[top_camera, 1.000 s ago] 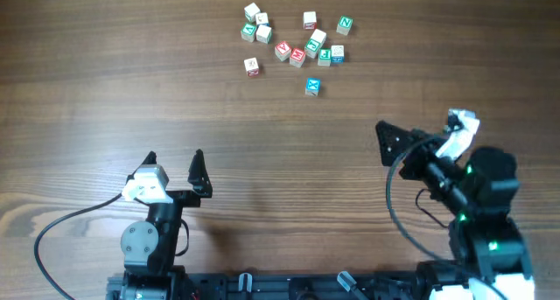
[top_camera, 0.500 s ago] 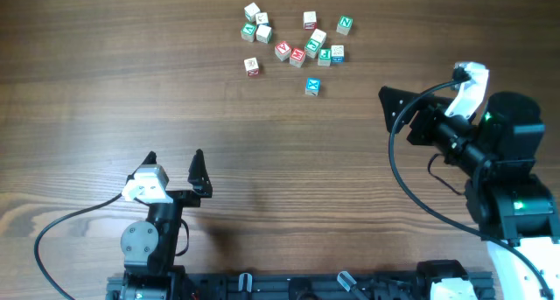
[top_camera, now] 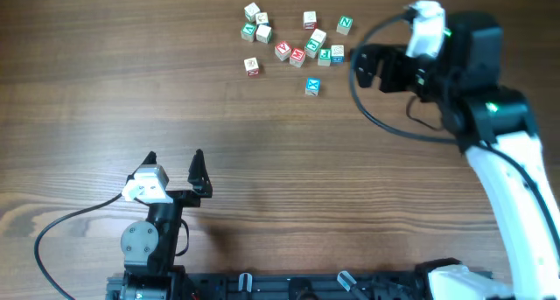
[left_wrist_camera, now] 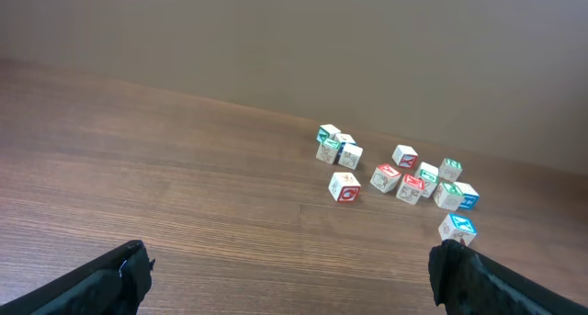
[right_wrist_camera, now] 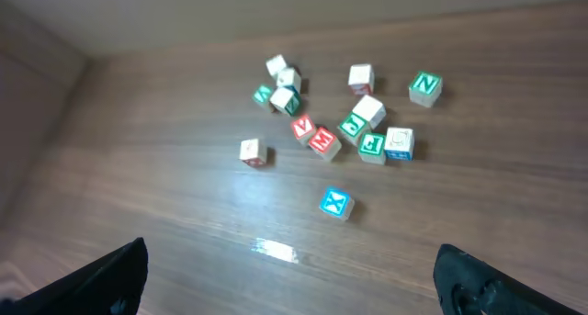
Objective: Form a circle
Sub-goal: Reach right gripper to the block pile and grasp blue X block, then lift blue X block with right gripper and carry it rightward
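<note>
Letter cubes (top_camera: 297, 56) in loose scatter, longest side to side; left gripper (top_camera: 174, 156), right gripper (right_wrist_camera: 294, 283) wide.

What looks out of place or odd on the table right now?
Nothing is spilled or broken. The letter cubes lie in a loose scatter, turned every which way, not in a ring. Two sit apart from the rest: a blue-marked cube on the near side and a red-marked cube off to its left.
</note>
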### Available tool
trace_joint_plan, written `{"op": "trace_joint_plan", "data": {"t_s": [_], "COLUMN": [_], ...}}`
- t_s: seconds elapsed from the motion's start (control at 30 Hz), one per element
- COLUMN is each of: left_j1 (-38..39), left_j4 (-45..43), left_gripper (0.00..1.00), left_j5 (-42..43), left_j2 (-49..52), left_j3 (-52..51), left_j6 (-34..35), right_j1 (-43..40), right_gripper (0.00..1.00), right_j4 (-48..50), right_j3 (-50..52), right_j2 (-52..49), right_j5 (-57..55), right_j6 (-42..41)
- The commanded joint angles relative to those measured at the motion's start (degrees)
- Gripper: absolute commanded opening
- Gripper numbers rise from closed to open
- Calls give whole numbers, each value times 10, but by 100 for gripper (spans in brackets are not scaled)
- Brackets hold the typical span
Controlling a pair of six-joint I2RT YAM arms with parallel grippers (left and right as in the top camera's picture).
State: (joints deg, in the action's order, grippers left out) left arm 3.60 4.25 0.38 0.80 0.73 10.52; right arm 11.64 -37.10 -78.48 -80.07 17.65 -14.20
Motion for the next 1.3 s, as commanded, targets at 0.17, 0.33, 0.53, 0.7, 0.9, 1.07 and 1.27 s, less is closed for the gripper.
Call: {"op": "trace_joint_plan", "data": {"t_s": [0.17,0.33,0.53,0.7,0.9,1.07,1.27], "left_j1": [-1,-1,-1,-1,-1,-1,-1], "left_j4": [0,0,0,0,0,0,0], "left_gripper": [100,100,100,100,100,100,100], "left_j5": [9,9,9,9,9,9,9], "left_j2": [-4,-4,-4,-4,-4,-4,-4], "left_j3": [-4,-4,-4,-4,-4,-4,-4], "left_j6": [-11,-11,-11,-11,-11,-11,-11], "right_j1": [57,80,136,162,162,162,160], "right_gripper": [100,100,98,85,73,45,18], "right_j4": [65,150,217,232,228,226,205], "right_j3": [-21,-21,-21,-21,-21,-21,-21], "right_j2": [-155,-262,-386,-406,-424,-434,-426], "right_j5": [-35,-89,-181,-252,-276,-276,-276], "right_j6": [-21,-44,-109,-150,-175,-177,-177]}}
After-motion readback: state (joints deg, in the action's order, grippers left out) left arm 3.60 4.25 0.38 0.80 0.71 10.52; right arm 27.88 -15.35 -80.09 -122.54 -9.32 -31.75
